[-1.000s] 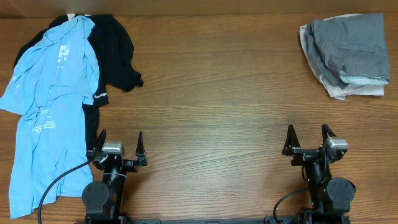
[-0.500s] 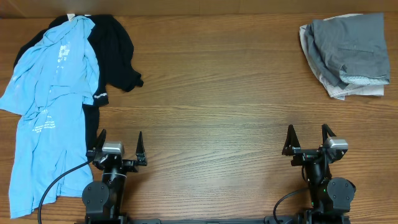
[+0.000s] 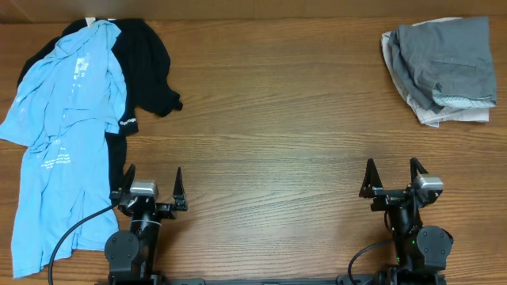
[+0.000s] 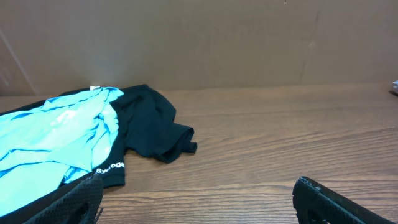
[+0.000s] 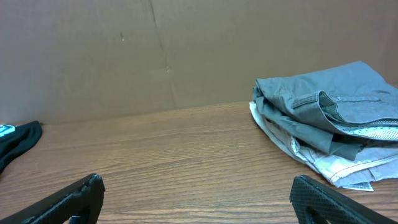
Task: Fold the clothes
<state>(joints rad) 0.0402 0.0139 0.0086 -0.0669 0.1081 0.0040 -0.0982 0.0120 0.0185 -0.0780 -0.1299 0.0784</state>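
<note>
A light blue printed shirt (image 3: 59, 134) lies spread at the far left, overlapping a black shirt (image 3: 146, 67); both also show in the left wrist view, the blue shirt (image 4: 50, 134) beside the black shirt (image 4: 149, 130). At the back right, grey shorts (image 3: 447, 59) lie folded on pale beige shorts (image 3: 432, 115); the right wrist view shows the grey shorts (image 5: 329, 112) too. My left gripper (image 3: 152, 182) stands open near the front edge, nothing between its fingers. Over at the front right my right gripper (image 3: 392, 174) is open and empty as well.
The wooden table (image 3: 269, 119) stretches between the two clothes piles. A brown cardboard wall (image 4: 199, 37) closes off the far side. A black cable (image 3: 71, 233) runs from the left arm's base over the blue shirt's lower end.
</note>
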